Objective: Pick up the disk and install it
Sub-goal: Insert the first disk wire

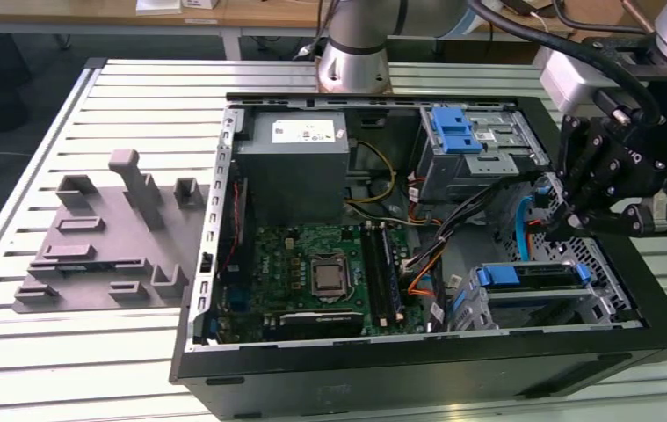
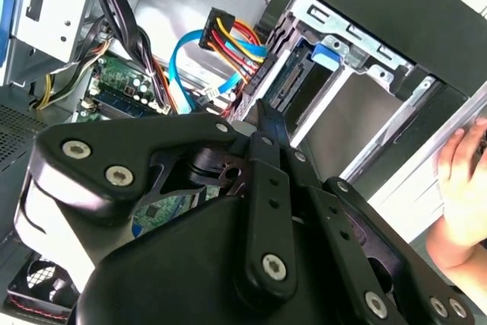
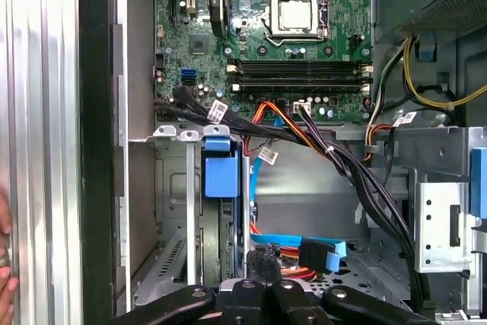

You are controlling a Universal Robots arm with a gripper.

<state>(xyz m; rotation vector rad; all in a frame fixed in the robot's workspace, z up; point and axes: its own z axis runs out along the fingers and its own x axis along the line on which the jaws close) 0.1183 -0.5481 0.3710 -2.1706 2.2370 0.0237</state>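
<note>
The disk [image 1: 529, 275] sits in a drive bay at the near right corner of the open computer case [image 1: 427, 369], its blue carrier frame facing up. Both wrist views show its blue tab, the disk [image 3: 218, 175] standing in the slot beside a metal bay wall and the disk [image 2: 323, 54] deep in the bay. My gripper [image 1: 556, 230] hangs just above and behind that bay, over blue and orange cables. The black fingers [image 2: 268, 123] are together with nothing between them. In the first wrist view my gripper [image 3: 262, 264] points at the cables next to the bay.
A grey drive cage with a blue latch [image 1: 468, 141] and the power supply box [image 1: 298, 154] fill the case's far side; the motherboard [image 1: 322, 272] lies in the middle. A grey moulded fixture [image 1: 105, 237] rests at the exterior view's left. A person's hand [image 2: 460, 188] is beside the case.
</note>
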